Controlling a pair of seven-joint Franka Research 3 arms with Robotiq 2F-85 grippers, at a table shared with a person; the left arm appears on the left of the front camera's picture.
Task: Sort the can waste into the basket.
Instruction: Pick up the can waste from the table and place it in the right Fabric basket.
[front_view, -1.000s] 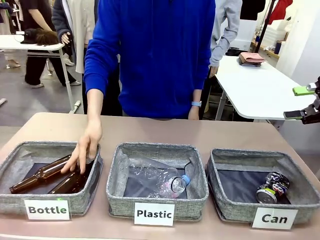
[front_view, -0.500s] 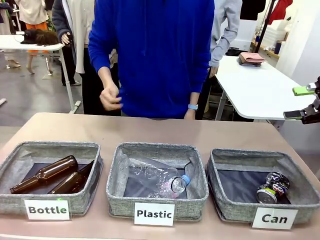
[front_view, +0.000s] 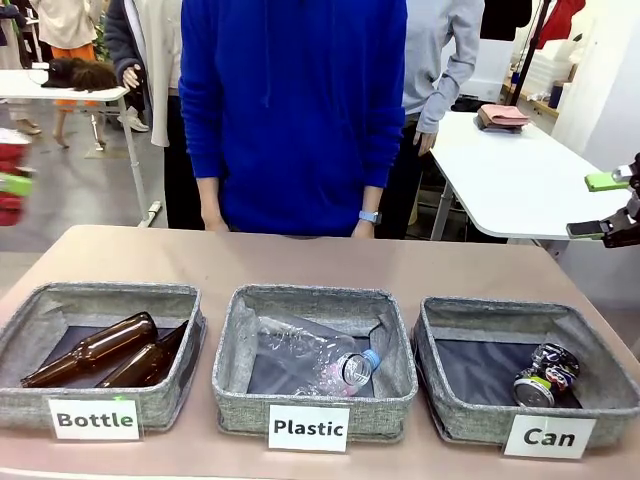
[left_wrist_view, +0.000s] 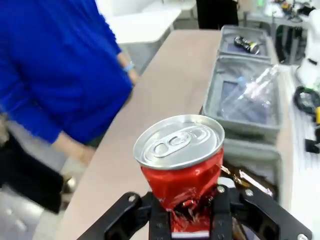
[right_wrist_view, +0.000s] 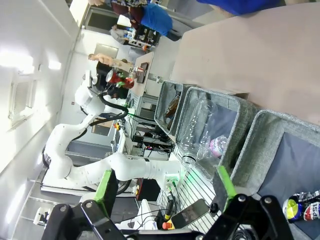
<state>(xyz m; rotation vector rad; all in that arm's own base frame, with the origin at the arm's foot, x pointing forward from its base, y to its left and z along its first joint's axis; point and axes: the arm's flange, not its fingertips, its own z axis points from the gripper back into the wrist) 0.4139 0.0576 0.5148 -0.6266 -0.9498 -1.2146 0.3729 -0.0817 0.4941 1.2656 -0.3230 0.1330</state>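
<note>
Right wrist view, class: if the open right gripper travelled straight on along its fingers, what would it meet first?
Probably the other robot arm or the Bottle basket, on the far side; the right gripper points that way, though depth is unclear.

The setting is an indoor robotics lab or demonstration space. A tan table (front_view: 300, 255) carries three grey fabric baskets with printed labels (front_view: 309, 428) reading "Bottle", "Plastic" and "Can". White tables (front_view: 520, 180) stand on a bare grey floor behind it, with people standing about. In the right wrist view, white robot arms (right_wrist_view: 85, 150) are surrounded by cables and equipment racks.
</note>
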